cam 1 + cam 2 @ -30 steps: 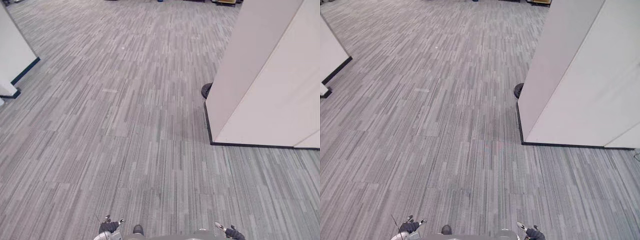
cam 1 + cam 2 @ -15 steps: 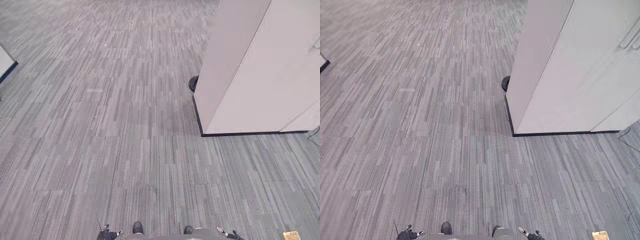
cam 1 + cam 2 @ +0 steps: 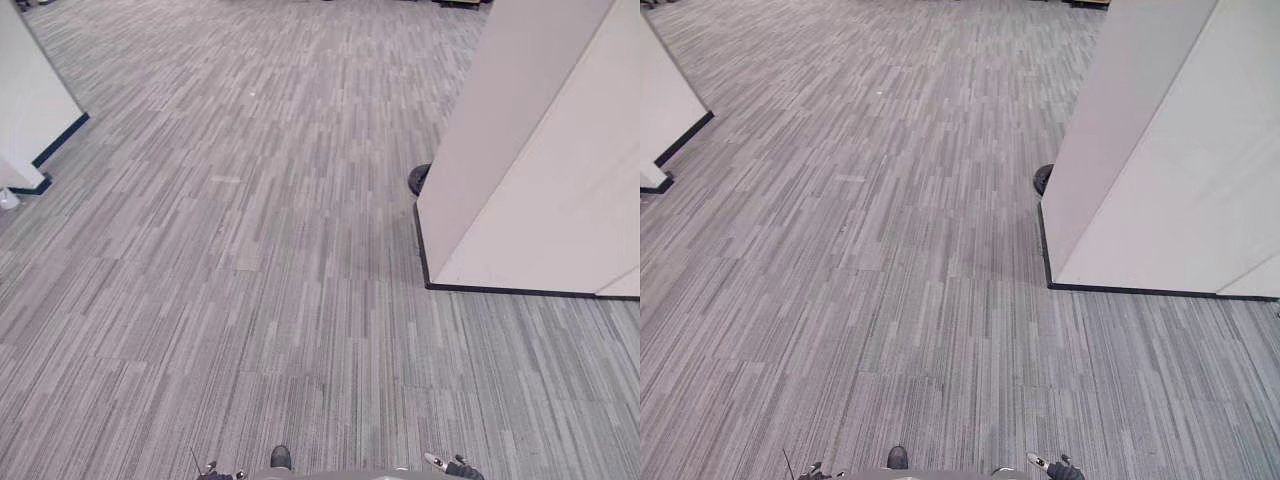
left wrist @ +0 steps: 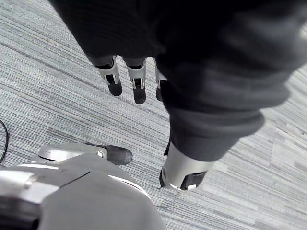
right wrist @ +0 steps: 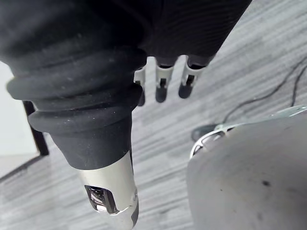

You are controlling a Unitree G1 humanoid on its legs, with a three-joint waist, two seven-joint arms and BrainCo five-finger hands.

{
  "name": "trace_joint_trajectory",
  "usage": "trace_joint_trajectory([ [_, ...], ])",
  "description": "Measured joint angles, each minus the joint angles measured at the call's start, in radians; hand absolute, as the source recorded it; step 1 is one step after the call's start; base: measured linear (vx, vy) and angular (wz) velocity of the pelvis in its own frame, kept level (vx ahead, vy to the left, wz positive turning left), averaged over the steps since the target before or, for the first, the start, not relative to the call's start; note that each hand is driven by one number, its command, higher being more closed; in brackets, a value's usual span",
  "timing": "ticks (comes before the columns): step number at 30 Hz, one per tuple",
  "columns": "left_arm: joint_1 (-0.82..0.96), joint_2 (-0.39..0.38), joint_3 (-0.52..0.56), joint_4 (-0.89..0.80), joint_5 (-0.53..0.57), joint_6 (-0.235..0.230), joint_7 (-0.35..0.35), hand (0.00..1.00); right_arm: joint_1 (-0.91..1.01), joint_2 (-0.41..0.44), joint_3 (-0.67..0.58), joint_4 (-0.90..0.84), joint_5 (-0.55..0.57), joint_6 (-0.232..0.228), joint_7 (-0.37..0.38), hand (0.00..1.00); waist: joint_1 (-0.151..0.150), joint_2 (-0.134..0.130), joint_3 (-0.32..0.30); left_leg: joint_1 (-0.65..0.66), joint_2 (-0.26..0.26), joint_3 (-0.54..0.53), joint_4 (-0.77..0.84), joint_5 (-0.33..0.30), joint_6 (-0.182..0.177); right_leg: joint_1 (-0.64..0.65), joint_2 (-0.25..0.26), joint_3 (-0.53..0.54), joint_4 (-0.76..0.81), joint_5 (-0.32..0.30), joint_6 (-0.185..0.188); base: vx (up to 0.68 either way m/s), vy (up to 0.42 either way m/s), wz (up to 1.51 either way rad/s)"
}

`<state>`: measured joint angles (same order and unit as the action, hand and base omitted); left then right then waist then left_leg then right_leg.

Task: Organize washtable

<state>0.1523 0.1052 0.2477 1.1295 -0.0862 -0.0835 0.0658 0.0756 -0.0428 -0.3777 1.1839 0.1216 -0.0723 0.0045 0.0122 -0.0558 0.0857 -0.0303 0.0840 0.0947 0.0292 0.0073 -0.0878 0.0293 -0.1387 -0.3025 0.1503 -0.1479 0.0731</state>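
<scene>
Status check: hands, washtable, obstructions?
Left hand and right hand open, hanging over grey carpet, holding nothing. No washtable in sight. White partition ahead on the right.

Grey striped carpet floor: plank-pattern tiles across the whole scene. White partition: large, upright, at the floor's right side, dark base strip along its bottom edge. Dark round object: on the floor, touching the partition's far corner, partly hidden. White panel: at the floor's left edge, dark base strip. Left hand and right hand: low at the near edge, well apart; finger pose unclear.
</scene>
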Motion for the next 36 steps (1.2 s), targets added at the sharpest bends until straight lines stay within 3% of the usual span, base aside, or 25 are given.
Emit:
trace_joint_trajectory([
  [1, -0.002, 0.0, 0.002, -0.005, 0.0, -0.001, 0.0, 0.0, -0.005, -0.002, 0.007, 0.0, -0.005, 0.0, 0.001, 0.0, 0.003, -0.003, 0.011, -0.039, 0.006, -0.001, 0.09, -0.033, -0.007, -0.003, 0.0, 0.001, 0.011, -0.01, -0.009, -0.04, -0.002, 0.16],
  [3, 0.005, -0.012, 0.037, -0.03, -0.002, 0.0, 0.002, 0.0, -0.023, -0.005, 0.016, -0.002, -0.007, 0.001, 0.0, 0.0, 0.017, -0.004, 0.059, -0.197, 0.049, -0.006, 0.463, -0.084, -0.025, 0.018, 0.015, 0.026, 0.031, -0.033, -0.032, -0.09, -0.023, -0.15],
  [5, 0.014, -0.018, 0.041, -0.03, -0.009, 0.007, 0.002, 0.0, -0.017, -0.01, 0.03, -0.007, -0.005, 0.002, -0.001, 0.0, 0.05, 0.011, 0.073, -0.25, 0.073, -0.027, 0.564, -0.13, -0.019, 0.042, 0.035, 0.052, 0.025, -0.047, -0.037, 0.01, 0.042, -0.39],
  [8, 0.034, -0.045, 0.045, -0.039, -0.016, 0.01, 0.001, 0.0, -0.011, -0.033, 0.043, -0.029, -0.004, 0.003, 0.0, 0.0, 0.064, 0.05, 0.074, -0.292, 0.039, -0.052, 0.378, -0.128, -0.025, 0.06, 0.051, 0.09, 0.017, -0.066, -0.024, 0.05, 0.1, -0.37],
  [10, 0.068, -0.074, 0.062, -0.034, -0.018, 0.014, 0.002, 0.0, -0.02, -0.043, 0.084, -0.03, -0.005, 0.001, -0.001, 0.0, 0.118, 0.081, 0.057, -0.285, 0.038, -0.036, 0.292, -0.047, -0.026, 0.077, 0.075, 0.184, -0.047, -0.073, -0.018, 0.16, 0.175, -0.94],
  [11, 0.068, -0.08, 0.063, -0.027, -0.019, 0.012, 0.001, 0.0, -0.027, -0.04, 0.092, -0.029, -0.005, 0.001, 0.0, 0.0, 0.125, 0.076, 0.05, -0.3, 0.037, -0.036, 0.31, -0.065, -0.009, 0.067, 0.089, 0.217, -0.024, -0.08, -0.012, 0.32, 0.159, -0.5],
  [12, 0.068, -0.067, 0.063, -0.03, -0.023, 0.005, 0.0, 0.0, -0.038, -0.028, 0.108, -0.026, -0.005, 0.002, 0.001, 0.0, 0.124, 0.054, 0.048, -0.342, 0.015, -0.04, 0.398, -0.123, 0.009, 0.074, 0.085, 0.262, 0.014, -0.115, -0.038, 0.41, 0.074, 0.18],
  [13, 0.061, -0.055, 0.086, -0.026, -0.03, 0.003, 0.002, 0.0, -0.051, -0.024, 0.098, -0.019, -0.005, 0.002, 0.0, 0.0, 0.122, 0.035, 0.053, -0.366, -0.022, -0.042, 0.472, -0.157, 0.061, 0.104, 0.059, 0.276, -0.014, -0.142, -0.012, 0.34, 0.076, 0.28],
  [15, 0.097, -0.067, 0.135, -0.028, -0.037, 0.008, 0.002, 0.0, -0.063, -0.016, 0.095, -0.02, -0.007, -0.001, 0.001, 0.0, 0.119, 0.02, 0.023, -0.361, -0.052, -0.012, 0.503, -0.201, 0.11, 0.1, 0.023, 0.309, 0.018, -0.143, -0.003, 0.34, 0.128, -0.11],
  [17, 0.11, -0.073, 0.147, -0.028, -0.037, 0.01, 0.004, 0.0, -0.068, -0.003, 0.079, -0.021, -0.006, -0.017, 0.002, 0.0, 0.114, 0.026, 0.004, -0.325, -0.069, 0.012, 0.489, -0.236, 0.136, 0.03, 0.013, 0.365, 0.191, -0.144, 0.03, 0.36, 0.171, -0.22],
  [19, 0.1, -0.068, 0.122, -0.036, -0.037, 0.01, 0.002, 0.0, -0.057, 0.014, 0.073, -0.013, -0.005, -0.013, 0.005, 0.0, 0.105, 0.017, -0.004, -0.232, -0.1, 0.032, 0.421, -0.258, 0.161, -0.1, 0.0, 0.436, 0.531, -0.06, 0.196, 0.4, 0.174, -0.04],
  [20, 0.099, -0.057, 0.095, -0.043, -0.038, 0.01, 0.001, 0.0, -0.046, 0.018, 0.072, -0.02, -0.005, -0.014, 0.014, 0.0, 0.102, 0.011, -0.007, -0.186, -0.113, 0.035, 0.387, -0.264, 0.171, -0.146, 0.0, 0.44, 0.652, -0.005, 0.198, 0.39, 0.128, -0.04],
  [22, 0.091, -0.036, 0.056, -0.048, -0.039, 0.011, 0.001, 0.0, -0.042, 0.016, 0.073, -0.022, -0.004, -0.015, 0.021, 0.0, 0.08, 0.017, -0.004, -0.077, -0.122, 0.033, 0.323, -0.285, 0.204, -0.202, -0.001, 0.381, 0.806, 0.016, 0.169, 0.42, 0.078, -0.1],
  [23, 0.086, -0.028, 0.032, -0.057, -0.039, 0.011, 0.002, 0.0, -0.039, 0.016, 0.072, -0.023, -0.003, -0.019, 0.021, 0.0, 0.077, 0.014, -0.005, -0.001, -0.123, 0.031, 0.277, -0.296, 0.224, -0.232, -0.003, 0.316, 0.858, -0.022, 0.105, 0.43, 0.038, -0.13],
  [24, 0.08, -0.022, 0.015, -0.062, -0.039, 0.01, 0.002, 0.0, -0.036, 0.017, 0.073, -0.023, -0.003, -0.02, 0.021, 0.0, 0.074, 0.013, -0.005, 0.034, -0.123, 0.027, 0.256, -0.301, 0.235, -0.247, -0.004, 0.279, 0.866, -0.05, 0.063, 0.41, -0.009, 0.02],
  [26, 0.011, -0.009, -0.034, -0.063, -0.039, 0.007, 0.001, 0.0, -0.04, 0.019, 0.058, -0.032, 0.024, -0.028, 0.021, 0.0, 0.027, 0.018, -0.002, 0.123, -0.107, -0.023, 0.21, -0.329, 0.252, -0.321, 0.004, 0.148, 0.779, -0.137, -0.008, 0.52, -0.102, 0.42],
  [27, 0.0, -0.009, -0.043, -0.063, -0.039, 0.007, 0.001, 0.0, -0.043, 0.018, 0.055, -0.032, 0.027, -0.029, 0.021, 0.0, 0.024, 0.023, 0.0, 0.128, -0.101, -0.026, 0.209, -0.334, 0.249, -0.329, 0.008, 0.138, 0.76, -0.146, -0.01, 0.47, -0.126, 0.45],
  [29, -0.055, -0.033, -0.065, -0.063, -0.039, 0.006, 0.0, 0.0, -0.052, 0.002, 0.038, -0.043, 0.037, -0.031, 0.02, 0.0, 0.006, 0.071, 0.013, 0.173, -0.033, -0.053, 0.185, -0.352, 0.234, -0.36, 0.062, 0.104, 0.605, -0.153, -0.027, 0.43, -0.12, 0.3],
  [30, -0.093, -0.054, -0.073, -0.06, -0.038, 0.005, 0.0, 0.0, -0.053, -0.011, 0.036, -0.071, 0.042, -0.031, 0.02, 0.0, -0.001, 0.113, 0.018, 0.207, 0.027, -0.072, 0.13, -0.35, 0.228, -0.406, 0.098, 0.082, 0.504, -0.141, -0.021, 0.7, -0.196, 0.18],
  [31, -0.129, -0.064, -0.08, -0.06, -0.037, 0.0, 0.0, 0.0, -0.062, -0.018, 0.032, -0.095, 0.046, -0.033, 0.019, 0.0, 0.0, 0.134, 0.039, 0.246, 0.073, -0.101, 0.088, -0.333, 0.207, -0.464, 0.12, 0.058, 0.397, -0.087, -0.012, 0.71, -0.211, 0.02],
  [32, -0.142, -0.065, -0.08, -0.06, -0.035, -0.002, 0.0, 0.0, -0.068, -0.016, 0.028, -0.102, 0.045, -0.032, 0.019, 0.0, 0.003, 0.125, 0.05, 0.262, 0.076, -0.115, 0.086, -0.329, 0.2, -0.496, 0.118, 0.052, 0.351, -0.05, -0.012, 0.65, -0.241, -0.36],
  [33, -0.151, -0.059, -0.066, -0.055, -0.027, -0.002, 0.001, 0.0, -0.074, 0.004, 0.01, -0.109, 0.043, -0.029, 0.019, 0.0, 0.001, 0.096, 0.064, 0.299, 0.075, -0.118, 0.09, -0.324, 0.161, -0.532, 0.125, 0.036, 0.228, 0.043, -0.031, 0.72, -0.324, -0.49],
  [34, -0.152, -0.053, -0.028, -0.037, -0.017, -0.001, 0.001, 0.0, -0.059, 0.037, -0.02, -0.11, 0.045, -0.028, 0.019, 0.0, -0.005, 0.055, 0.063, 0.341, 0.069, -0.122, 0.114, -0.325, 0.085, -0.517, 0.141, 0.031, 0.056, 0.138, -0.032, 0.78, -0.365, -0.37],
  [35, -0.15, -0.051, -0.01, -0.029, -0.015, 0.0, 0.0, 0.0, -0.046, 0.05, -0.043, -0.111, 0.045, -0.028, 0.019, 0.0, -0.013, 0.036, 0.061, 0.364, 0.063, -0.128, 0.129, -0.324, 0.06, -0.493, 0.14, 0.036, -0.01, 0.174, -0.034, 0.85, -0.394, 0.02],
  [36, -0.155, -0.061, 0.022, -0.019, -0.008, 0.001, 0.0, 0.0, -0.046, 0.054, -0.109, -0.109, 0.047, -0.025, 0.02, 0.0, -0.021, 0.046, 0.057, 0.393, 0.095, -0.145, 0.181, -0.31, 0.03, -0.457, 0.169, 0.027, -0.003, 0.373, -0.185, 0.84, -0.356, 0.28],
])
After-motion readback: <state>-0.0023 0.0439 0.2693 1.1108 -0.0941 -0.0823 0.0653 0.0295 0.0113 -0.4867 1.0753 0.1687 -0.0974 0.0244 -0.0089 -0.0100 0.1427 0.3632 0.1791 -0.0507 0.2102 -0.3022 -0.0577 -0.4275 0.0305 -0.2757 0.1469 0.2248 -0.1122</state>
